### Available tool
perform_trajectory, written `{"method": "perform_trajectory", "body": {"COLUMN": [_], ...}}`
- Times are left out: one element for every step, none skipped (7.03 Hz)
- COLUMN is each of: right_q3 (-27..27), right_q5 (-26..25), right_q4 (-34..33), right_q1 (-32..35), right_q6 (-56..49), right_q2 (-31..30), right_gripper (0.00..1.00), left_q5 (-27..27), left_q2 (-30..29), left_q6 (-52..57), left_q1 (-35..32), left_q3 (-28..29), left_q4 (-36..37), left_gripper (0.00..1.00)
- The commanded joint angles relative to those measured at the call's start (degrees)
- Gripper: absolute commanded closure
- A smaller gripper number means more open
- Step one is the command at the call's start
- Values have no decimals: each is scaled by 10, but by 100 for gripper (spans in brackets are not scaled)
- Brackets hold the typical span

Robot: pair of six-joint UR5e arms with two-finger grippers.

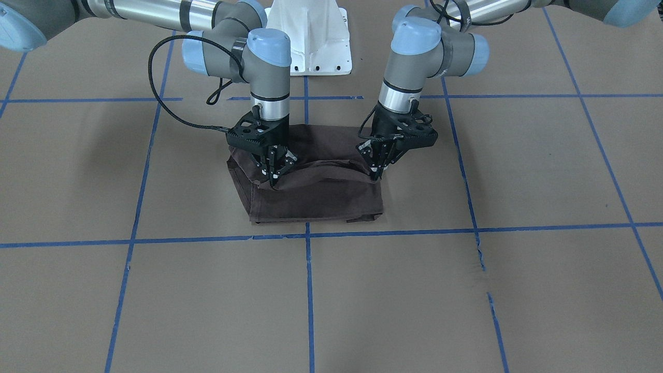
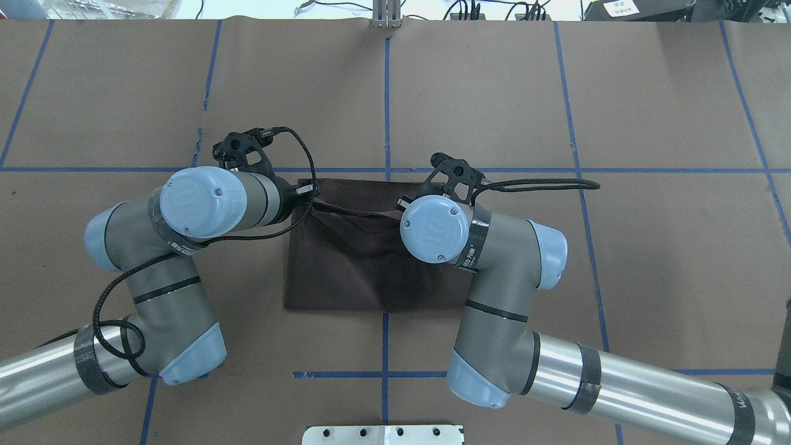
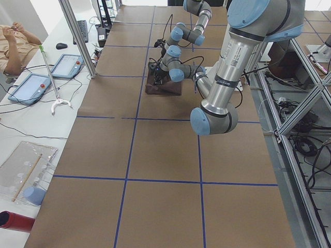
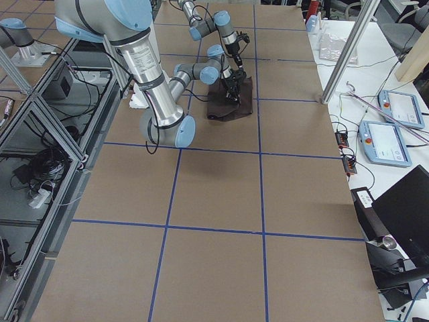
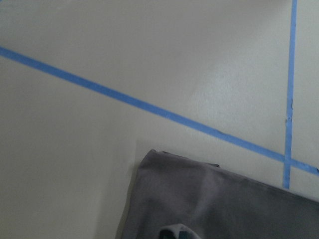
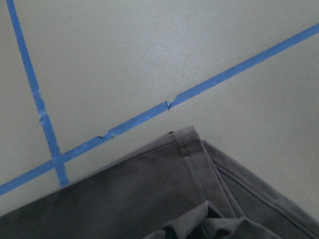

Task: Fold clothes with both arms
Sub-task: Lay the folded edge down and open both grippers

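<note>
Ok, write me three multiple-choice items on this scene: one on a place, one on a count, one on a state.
1. Where does the T-shirt lie?
A) far out at one end
B) just in front of the white base
C) draped over a chair

2. How many pincers touch it?
A) none
B) one
C) two

3. How is the T-shirt?
A) folded into a compact rectangle
B) spread flat, sleeves out
C) hanging in the air

Key:
1 B, as the front-facing view shows it lying just before the base.
2 C, as the left pincer and the right pincer both pinch its raised fold.
3 A, as the overhead view shows a rectangle with no sleeves sticking out.
</note>
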Motion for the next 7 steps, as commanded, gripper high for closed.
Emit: {"method": "perform_trajectory", "body": {"right_q3": [7, 7, 7, 6, 3, -7, -16], "right_q5": [30, 31, 38, 43, 42, 38, 37], "right_q4": [0, -3, -5, -5, -6, -5, -1], "right_q1": [14, 20, 30, 37, 37, 36, 34], "right_q6": [-12, -25, -46, -68, -70, -92, -129], "right_q2": [0, 0, -3, -7, -9, -12, -8], "right_gripper": [100, 100, 100, 100, 100, 20, 0], "left_q5": [-15, -14, -14, -14, -14, -16, -16], "left_q2": [-10, -25, -32, -35, -35, -36, -37], "left_q6": [29, 29, 29, 29, 29, 36, 101], "left_q1": [-25, -27, -27, -27, -27, -27, -29], "left_q3": [17, 49, 84, 110, 114, 115, 113], "left_q4": [-4, -6, -36, -63, -67, -67, -67], "left_gripper": [100, 100, 100, 100, 100, 62, 1]}}
